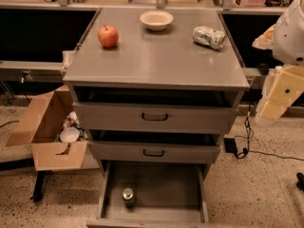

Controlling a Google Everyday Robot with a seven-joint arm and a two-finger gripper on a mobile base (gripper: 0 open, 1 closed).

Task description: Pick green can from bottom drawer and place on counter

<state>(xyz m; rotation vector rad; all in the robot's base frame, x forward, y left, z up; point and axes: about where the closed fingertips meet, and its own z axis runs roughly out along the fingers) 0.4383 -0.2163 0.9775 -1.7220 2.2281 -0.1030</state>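
The green can (128,196) stands upright on the grey floor of the open bottom drawer (166,189), near its front left. The counter (156,61) is the flat grey top of the cabinet above. My gripper (273,109) hangs at the right edge of the view, beside the cabinet's right side above the height of the counter. It is well above and to the right of the can and holds nothing I can see.
On the counter are a red apple (108,36), a white bowl (156,19) and a dented white-and-green can (209,36). Two upper drawers with black handles (154,117) stand slightly open. A cardboard box (50,132) of trash sits on the floor at left. Cables (247,141) lie at right.
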